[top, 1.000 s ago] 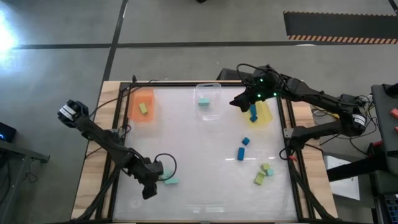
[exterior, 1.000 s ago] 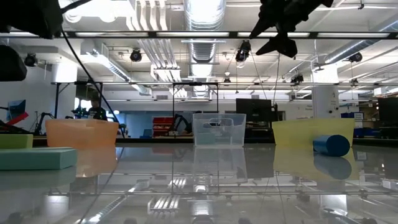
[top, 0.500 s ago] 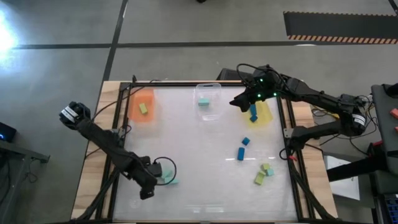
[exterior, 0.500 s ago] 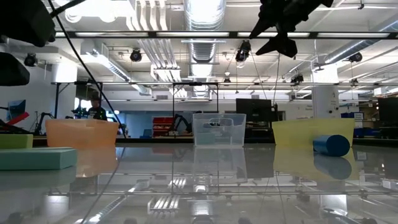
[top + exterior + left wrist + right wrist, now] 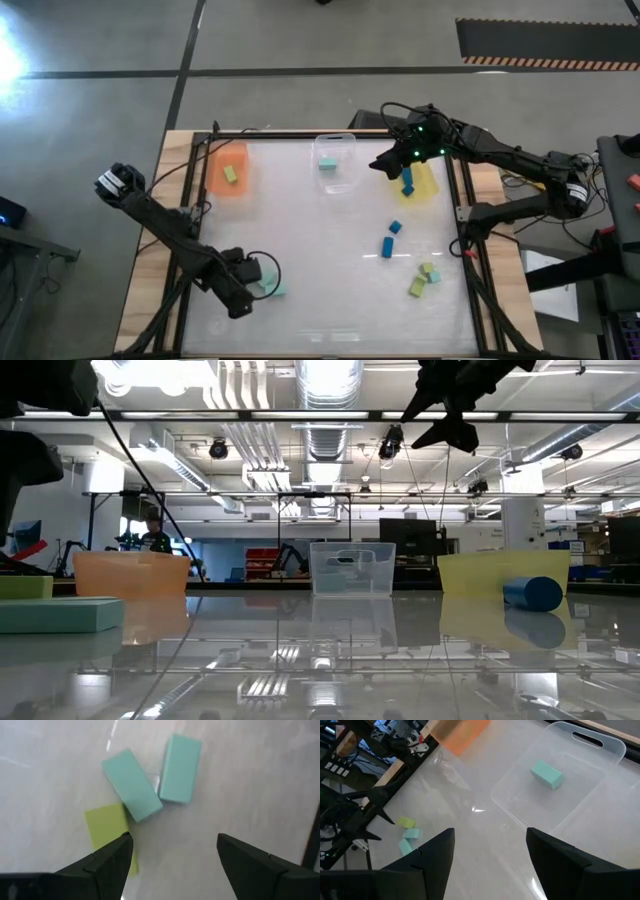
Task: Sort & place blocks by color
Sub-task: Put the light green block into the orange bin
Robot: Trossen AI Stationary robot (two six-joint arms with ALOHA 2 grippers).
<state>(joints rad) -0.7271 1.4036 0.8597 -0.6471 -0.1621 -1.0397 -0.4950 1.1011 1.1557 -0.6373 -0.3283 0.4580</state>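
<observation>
two light teal rectangular blocks [image 5: 132, 784] touch at a corner, a yellow-green block [image 5: 107, 827] against one, all by the table's near-left edge. left gripper [image 5: 172, 855] hovers over them, fingers spread wide. right gripper [image 5: 487, 852], also wide, hangs between clear plastic tray [image 5: 600, 757] and yellow tray [image 5: 425, 185].

The left gripper [image 5: 172, 855] hangs with fingers spread above three blocks. Two light teal blocks [image 5: 132, 784] [image 5: 180, 767] touch; a yellow-green block [image 5: 107, 827] abuts one.

Three trays [image 5: 337, 163] line the surface's [image 5: 320, 260] far edge; loose blocks [image 5: 425, 277] lie near-right, and three more [image 5: 131, 791] beneath the left hand [image 5: 247, 288].
</observation>
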